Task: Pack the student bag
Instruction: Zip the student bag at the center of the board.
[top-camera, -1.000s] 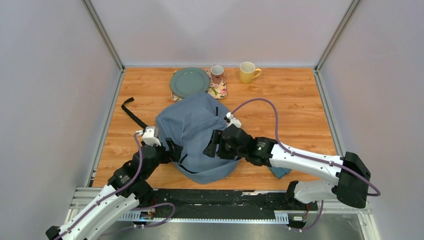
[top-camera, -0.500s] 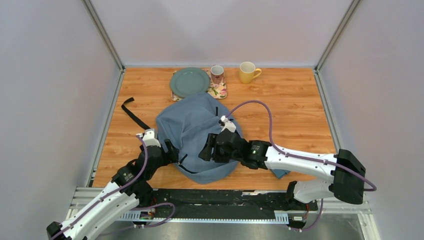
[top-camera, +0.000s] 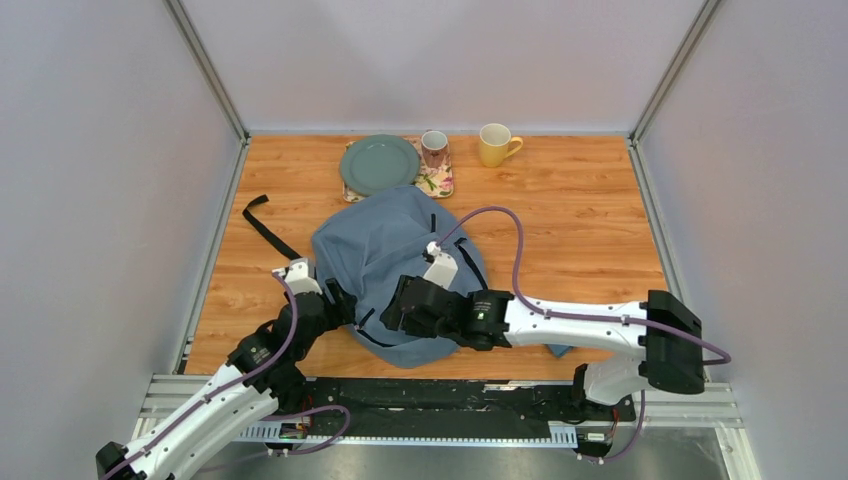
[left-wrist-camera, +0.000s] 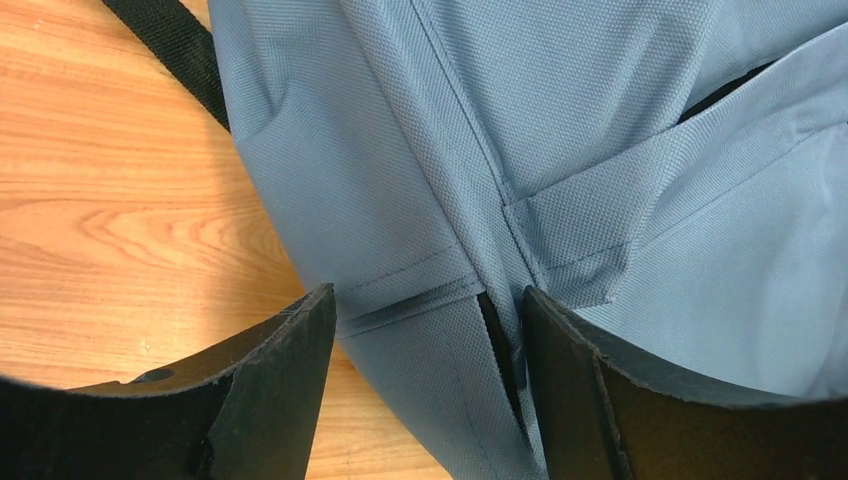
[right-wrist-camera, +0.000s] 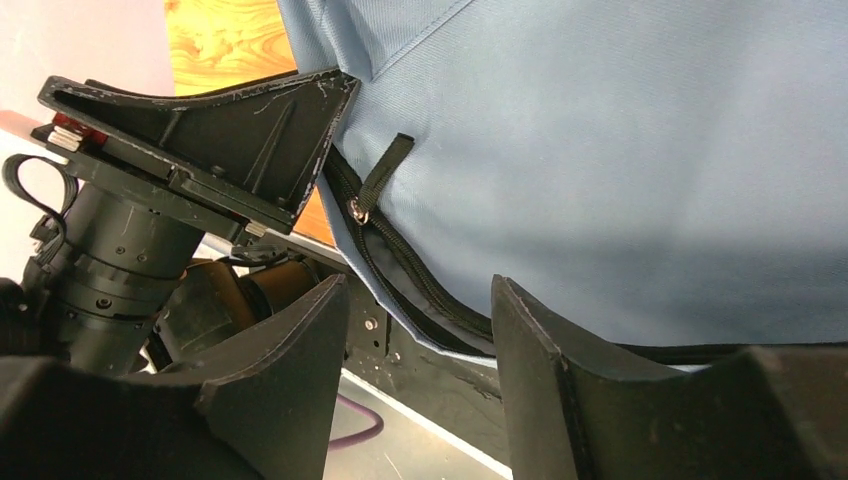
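Note:
The grey-blue student bag (top-camera: 385, 250) lies slumped in the middle of the table. My left gripper (top-camera: 341, 301) is open at its near-left edge. In the left wrist view the gripper (left-wrist-camera: 430, 385) straddles a seamed fold of the bag (left-wrist-camera: 560, 120) without pinching it. My right gripper (top-camera: 393, 308) is open and low over the bag's near edge, close to the left gripper. In the right wrist view the gripper (right-wrist-camera: 420, 370) is empty. Just beyond it are the bag's black zipper and its pull tab (right-wrist-camera: 378, 180). The bag's fabric (right-wrist-camera: 620, 150) fills much of that view.
A black webbing strap (top-camera: 262, 228) trails left of the bag. At the back stand a green plate (top-camera: 379, 163), a patterned mug (top-camera: 434, 148) on a floral mat (top-camera: 438, 184), and a yellow mug (top-camera: 493, 143). A blue item (top-camera: 560, 347) peeks from under my right arm.
My right gripper has moved left and nearer across the bag, toward its near-left edge and the left gripper. The left gripper has hardly moved.

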